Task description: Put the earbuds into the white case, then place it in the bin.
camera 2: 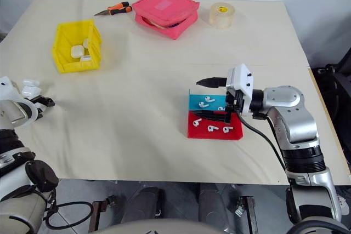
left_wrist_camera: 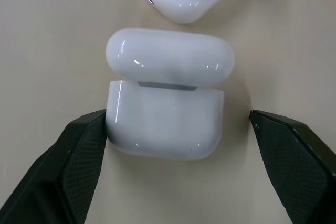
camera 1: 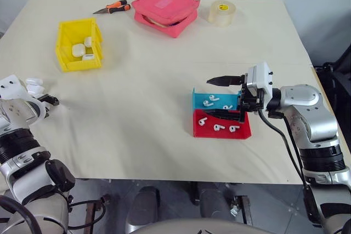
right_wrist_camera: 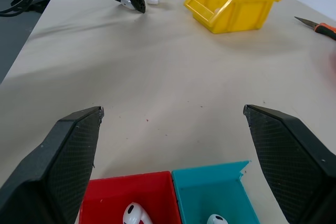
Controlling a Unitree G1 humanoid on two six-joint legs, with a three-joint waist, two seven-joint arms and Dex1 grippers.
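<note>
Cream cloth-covered counter (camera 1: 164, 80) against a pale wall. The white case (left_wrist_camera: 164, 124), lid ajar, lies between the left gripper (left_wrist_camera: 176, 166)'s released jaws, one finger touching it.

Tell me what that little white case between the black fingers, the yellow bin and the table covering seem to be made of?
White case: likely hard glossy plastic, with sharp light reflections and a metallic-looking hinge strip. Yellow bin: moulded plastic, smooth with a slight sheen and thin stiff walls. Table covering: probably matte cream cloth or paper; faint creases show, but I can't tell which.

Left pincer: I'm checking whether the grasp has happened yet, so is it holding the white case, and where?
Nothing is held. The left pincer stands open around the white case lower body.
</note>
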